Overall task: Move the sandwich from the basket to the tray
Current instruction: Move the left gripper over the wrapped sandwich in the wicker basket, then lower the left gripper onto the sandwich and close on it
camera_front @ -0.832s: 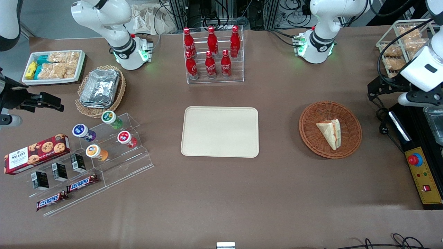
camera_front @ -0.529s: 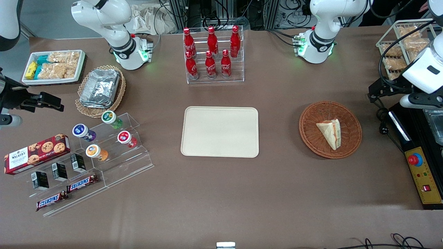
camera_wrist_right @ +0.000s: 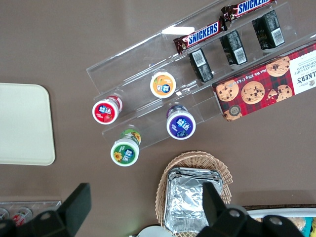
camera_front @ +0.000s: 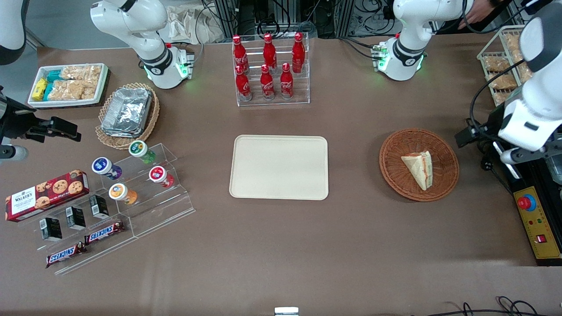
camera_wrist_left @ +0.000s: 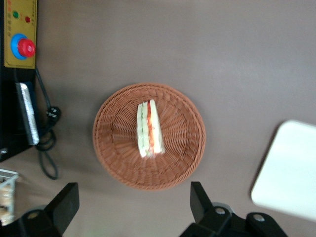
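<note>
Okay, sandwich point(camera_front: 419, 169) point(camera_wrist_left: 148, 129) is lying in the reddish-brown round basket point(camera_front: 395, 175) point(camera_wrist_left: 111, 148), roughly in its middle, on its side. The red and green filling edge shows in the wrist view. Nothing else is in the basket. The basket sits on the brown table toward the working arm's end.

The tray point(camera_front: 279, 166) point(camera_wrist_left: 291, 173) is flat on the table at mid-table, well apart from the basket, with bare table between them. Its surface is bare.

The gripper point(camera_wrist_left: 133, 190) hangs in the air above the table at the working arm's end, beside the basket, holding nothing. Its fingers point(camera_wrist_left: 66, 205) are spread wide. It is touching neither basket nor sandwich; in the wrist view the basket lies just past the fingertips.

Other stuff:
- A yellow emergency-stop box point(camera_front: 538, 224) point(camera_wrist_left: 19, 34) is at the working arm's table edge, near the basket.
- A rack of red cola bottles point(camera_front: 268, 70) stands farther from the front camera than the tray.
- A wire basket of bagged snacks point(camera_front: 500, 66) is at the working arm's end, farther from the camera than the round basket.
- Toward the parked arm's end are a tan basket with foil containers point(camera_front: 127, 112), a cookie box point(camera_front: 46, 195) and yogurt cups point(camera_front: 131, 171) on a clear stand.
</note>
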{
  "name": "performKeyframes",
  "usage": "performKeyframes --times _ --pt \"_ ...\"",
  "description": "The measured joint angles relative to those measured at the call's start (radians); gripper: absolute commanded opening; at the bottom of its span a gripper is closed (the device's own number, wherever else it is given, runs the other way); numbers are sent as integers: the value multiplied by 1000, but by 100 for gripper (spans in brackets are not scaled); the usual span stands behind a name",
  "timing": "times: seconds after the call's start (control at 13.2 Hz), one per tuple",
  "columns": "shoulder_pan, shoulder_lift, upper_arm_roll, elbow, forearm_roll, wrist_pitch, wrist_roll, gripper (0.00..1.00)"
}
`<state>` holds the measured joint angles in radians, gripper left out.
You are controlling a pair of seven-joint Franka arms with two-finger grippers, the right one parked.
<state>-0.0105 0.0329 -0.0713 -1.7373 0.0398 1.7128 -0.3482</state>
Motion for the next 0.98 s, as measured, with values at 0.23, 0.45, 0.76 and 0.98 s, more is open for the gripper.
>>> performKeyframes --times 0.23,0.45,0.76,0.98 --pt "0 -2 -1 -161 4 158 -126 100" --pt "0 3 -2 -359 5 404 -207 100" --pt "0 51 0 -473 5 520 -242 100" --pt "0 64 0 -477 5 520 -264 100"
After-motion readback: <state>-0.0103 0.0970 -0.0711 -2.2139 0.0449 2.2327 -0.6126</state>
